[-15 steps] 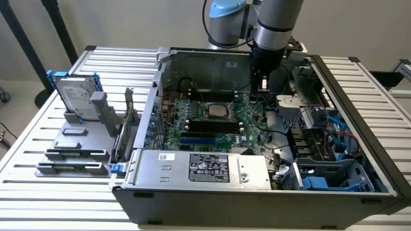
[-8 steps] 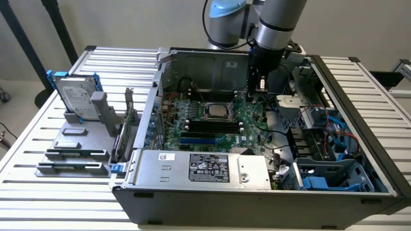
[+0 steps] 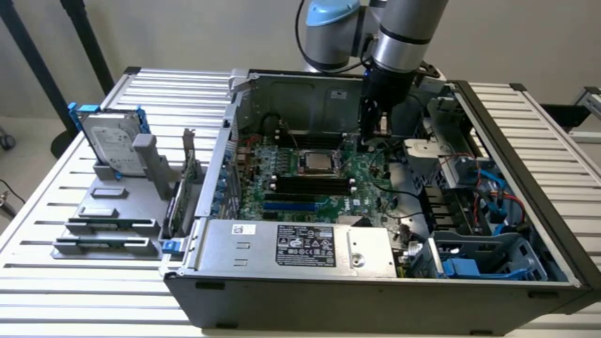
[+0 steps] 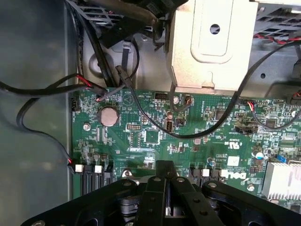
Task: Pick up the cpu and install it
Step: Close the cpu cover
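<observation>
Exterior view, cpu near hand, apart

An open grey steel computer case lies on a white slatted metal table; the small square silver-grey cpu sits on the green motherboard; the black gripper hangs near it, toward the exterior view's right; a silver hard drive in a blue bracket stands outside the case.
</observation>
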